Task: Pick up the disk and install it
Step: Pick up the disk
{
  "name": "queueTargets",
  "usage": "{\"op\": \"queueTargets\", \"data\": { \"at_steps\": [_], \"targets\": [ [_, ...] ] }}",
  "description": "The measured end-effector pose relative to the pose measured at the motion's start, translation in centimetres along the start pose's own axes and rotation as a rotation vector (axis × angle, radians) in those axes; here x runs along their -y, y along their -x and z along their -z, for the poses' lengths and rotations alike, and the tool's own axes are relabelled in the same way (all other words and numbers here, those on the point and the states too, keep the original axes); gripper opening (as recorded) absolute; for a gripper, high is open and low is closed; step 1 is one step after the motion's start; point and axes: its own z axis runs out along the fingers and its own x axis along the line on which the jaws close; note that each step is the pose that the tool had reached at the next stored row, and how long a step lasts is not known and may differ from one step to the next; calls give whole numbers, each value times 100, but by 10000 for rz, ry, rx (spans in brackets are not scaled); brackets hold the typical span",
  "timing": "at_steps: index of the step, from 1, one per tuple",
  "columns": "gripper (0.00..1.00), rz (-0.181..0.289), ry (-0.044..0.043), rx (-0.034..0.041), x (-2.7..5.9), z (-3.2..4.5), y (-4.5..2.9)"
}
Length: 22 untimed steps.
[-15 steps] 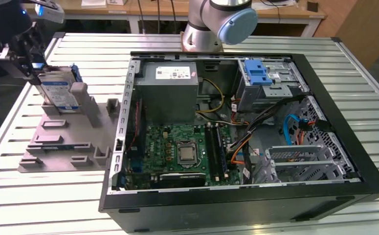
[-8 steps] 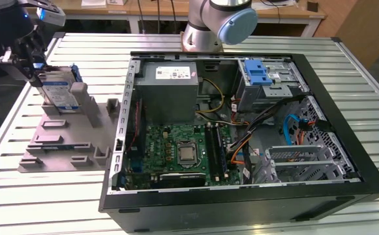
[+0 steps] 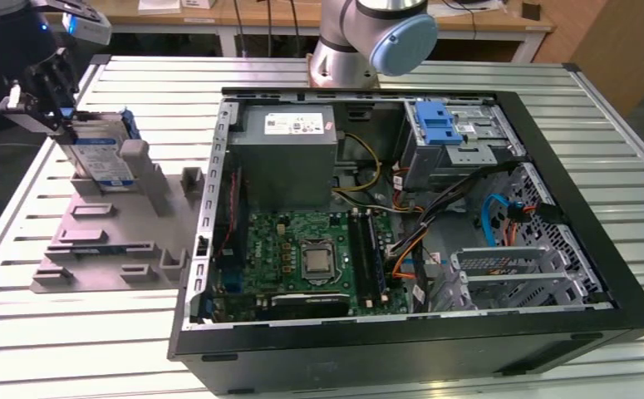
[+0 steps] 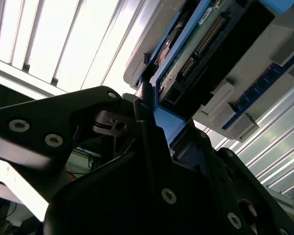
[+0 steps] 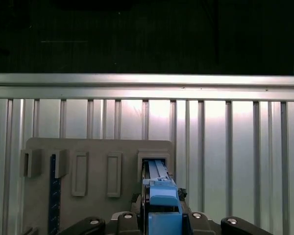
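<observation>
1. Disk (image 3: 102, 155) stands on edge in a grey fixture plate (image 3: 100, 249) at the exterior view's left, its white-and-blue label facing the exterior camera.
2. The jaws are clamped on the disk's upper end. In the second wrist view the black fingers (image 4: 143, 105) press against the blue carrier edge of the disk (image 4: 206, 39).
3. In the first wrist view the disk (image 5: 159, 193) runs from between the jaws down into a raised socket of the fixture plate (image 5: 98, 147). Whether its lower end is fully seated there I cannot tell.
4. The fixture plate lies flat on the slatted metal tabletop (image 3: 637, 208), just beside the case on the exterior view's left, and carries several other upright sockets.
5. The case lies on its side with the panel off, well apart from the disk.
6. Inside the case, a grey power-supply box (image 3: 282, 154) sits above the green motherboard (image 3: 299, 258) in the picture.
7. A silver cage with a blue latch (image 3: 446, 131) occupies the far corner toward the exterior view's right.
8. The arm's base (image 3: 338, 58) stands on the tabletop behind the case.
</observation>
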Motion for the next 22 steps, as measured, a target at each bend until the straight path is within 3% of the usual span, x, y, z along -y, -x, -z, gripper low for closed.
{"op": "queueTargets", "data": {
  "at_steps": [8, 22],
  "targets": [
    [36, 0, -35, 0, -1, 44, 0],
    [36, -1, -138, 0, -8, 247, -2]
  ]
}}
